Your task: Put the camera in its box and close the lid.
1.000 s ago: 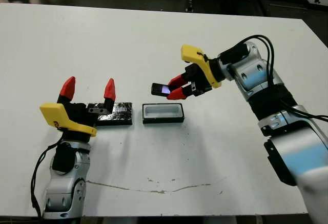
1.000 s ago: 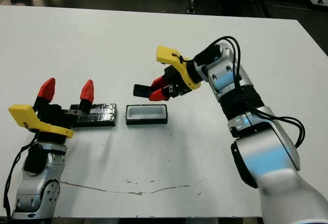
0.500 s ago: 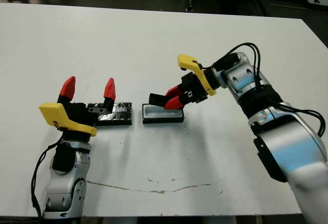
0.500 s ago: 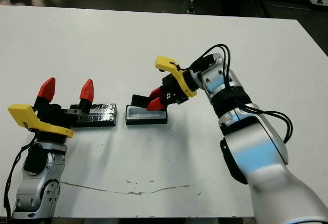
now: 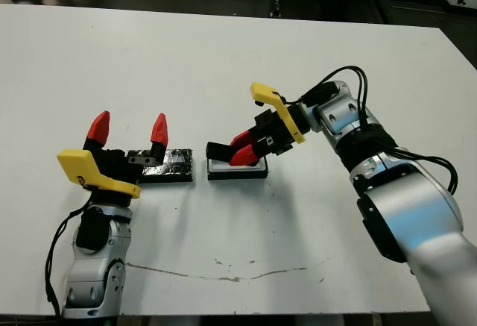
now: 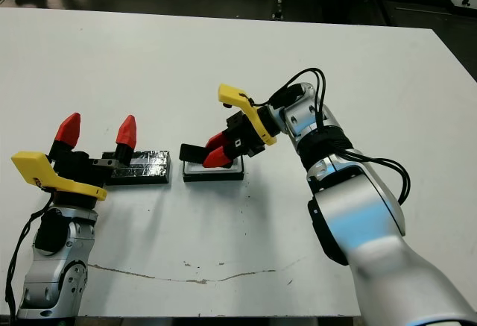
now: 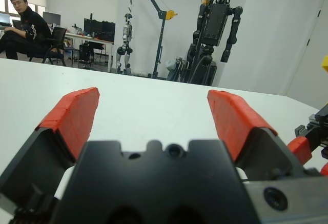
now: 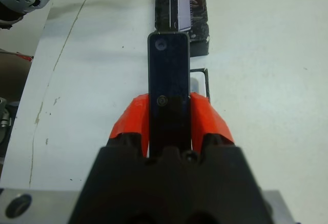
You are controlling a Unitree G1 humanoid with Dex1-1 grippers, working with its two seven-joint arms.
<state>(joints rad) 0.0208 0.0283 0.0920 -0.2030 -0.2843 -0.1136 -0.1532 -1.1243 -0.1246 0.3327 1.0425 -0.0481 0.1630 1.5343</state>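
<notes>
My right gripper (image 5: 240, 150) is shut on the camera (image 5: 219, 149), a slim black bar that sticks out past the red fingertips (image 8: 131, 117). The camera hangs tilted just over the left end of the box (image 5: 249, 168), a shallow black tray with a white lining; whether it touches the box I cannot tell. In the right wrist view the camera (image 8: 169, 70) points toward the lid (image 8: 179, 3). The glossy black lid (image 5: 170, 165) lies flat just left of the box. My left gripper (image 5: 128, 127) stands open above the lid's left end, holding nothing.
The white table (image 5: 223, 57) stretches wide behind the box, with a thin crack mark (image 5: 223, 274) near its front edge. Beyond the table in the left wrist view a person (image 7: 20, 24) sits at a desk, and humanoid robots on stands (image 7: 215, 29) are parked.
My right gripper has carried the camera down and to the left, from above and behind the box to over its left end. The left arm has not moved.
</notes>
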